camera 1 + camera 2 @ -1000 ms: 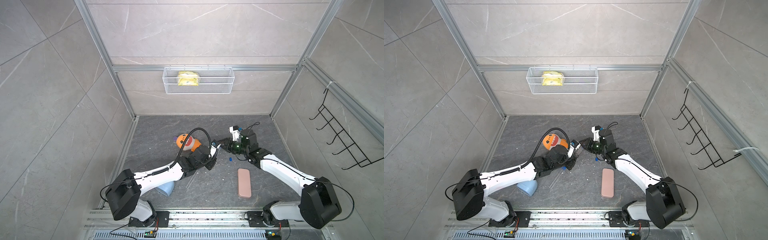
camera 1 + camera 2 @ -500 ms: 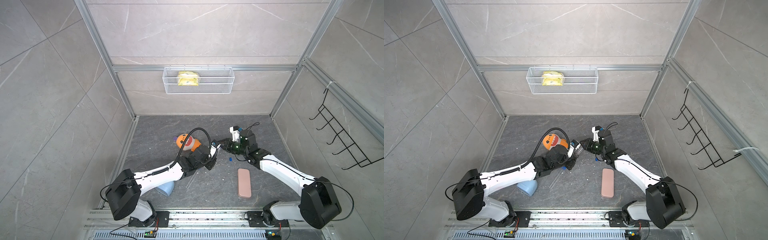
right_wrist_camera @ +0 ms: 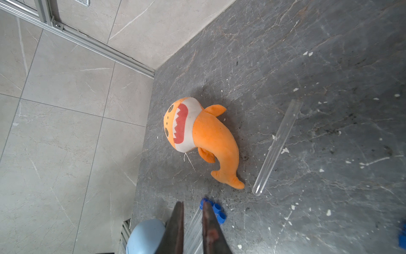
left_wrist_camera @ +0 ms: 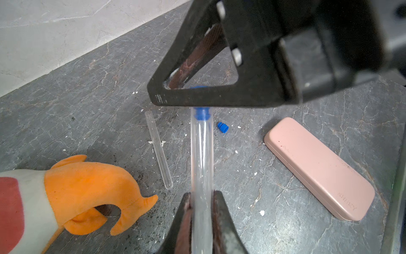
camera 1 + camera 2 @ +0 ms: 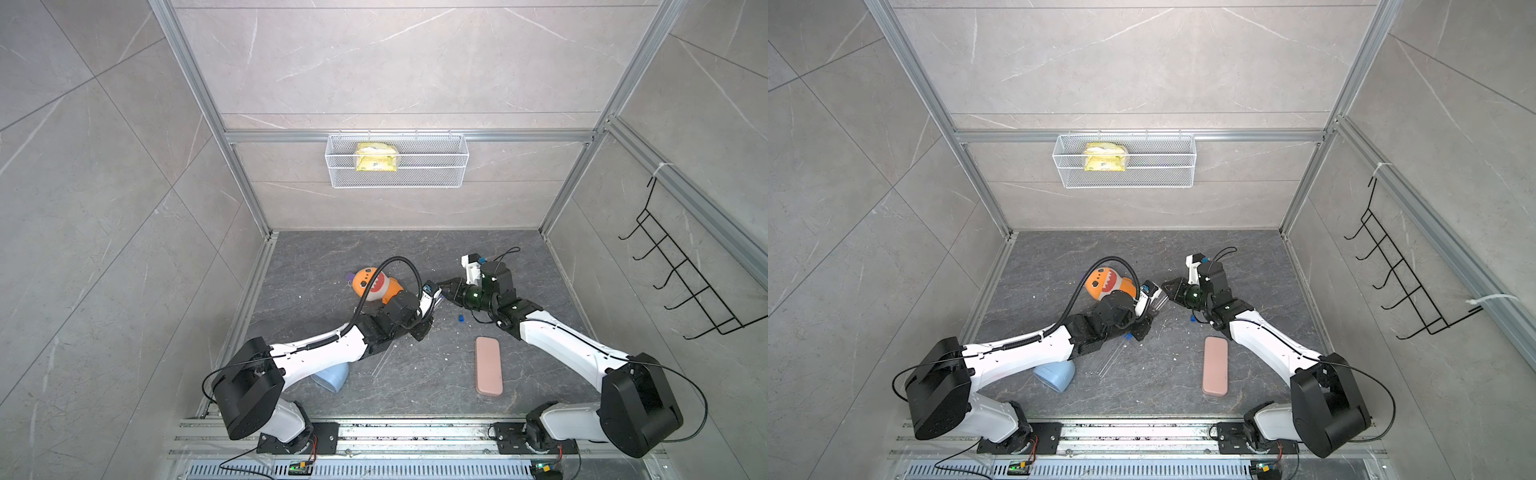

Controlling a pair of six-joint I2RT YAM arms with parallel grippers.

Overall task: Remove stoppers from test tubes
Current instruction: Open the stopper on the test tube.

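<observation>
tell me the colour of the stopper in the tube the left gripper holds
Bright blue. The stopper shows best in the left wrist view.

Walls (image 5: 374, 62): large grey marble-look tiles, pale veins. Aluminium frame (image 5: 291, 136) runs along the corners and across the back wall. Floor (image 5: 365, 253): dark grey, stone-veined, speckled white. White wire basket (image 5: 432, 174) hangs on the back wall; black hook rack (image 5: 685, 261) on a side wall. Light even, shadows soft.

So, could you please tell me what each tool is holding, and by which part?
The left tool grips a clear test tube around its body, away from the mouth; the right tool pinches the head of its blue stopper.
</observation>
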